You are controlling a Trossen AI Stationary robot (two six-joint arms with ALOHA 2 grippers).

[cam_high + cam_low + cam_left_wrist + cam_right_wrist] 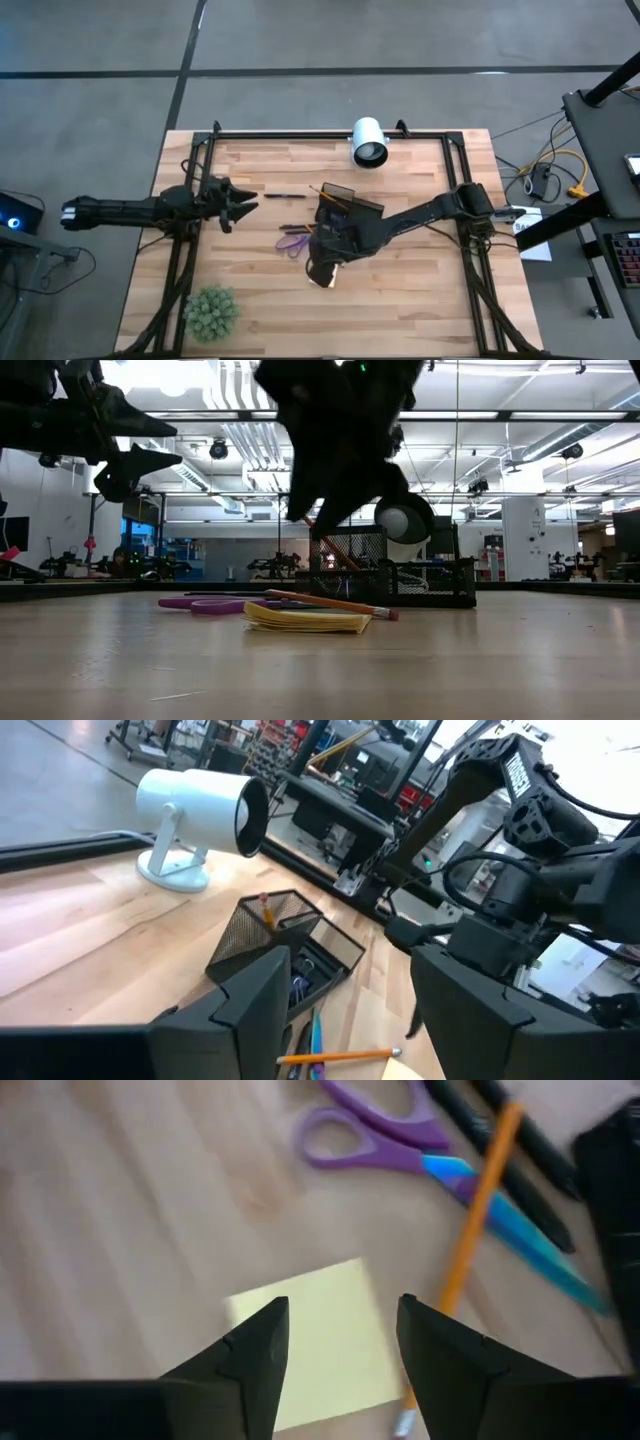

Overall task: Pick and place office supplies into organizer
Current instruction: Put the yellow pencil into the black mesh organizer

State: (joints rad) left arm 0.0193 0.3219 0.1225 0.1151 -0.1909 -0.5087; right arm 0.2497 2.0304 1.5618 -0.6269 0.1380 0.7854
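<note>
My right fingers (335, 1350): apart, empty, above one yellow sticky pad (315, 1340) flat on the desk (120, 1200).
Pencil (478, 1200): one, orange, across the pad's edge, eraser end toward me.
Scissors (400, 1145): one pair, purple handles away from the organizer (345, 205).
My left fingers (240, 205): apart, waiting aside.

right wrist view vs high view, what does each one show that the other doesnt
Only the right wrist view shows the scissors' blue blades and the open right gripper empty above the yellow sticky-note pad. Only the high view shows the left gripper waiting near the table's left side, the white lamp, the green plant ball and the organizer. Both show the purple scissors handles, and the pad.
</note>
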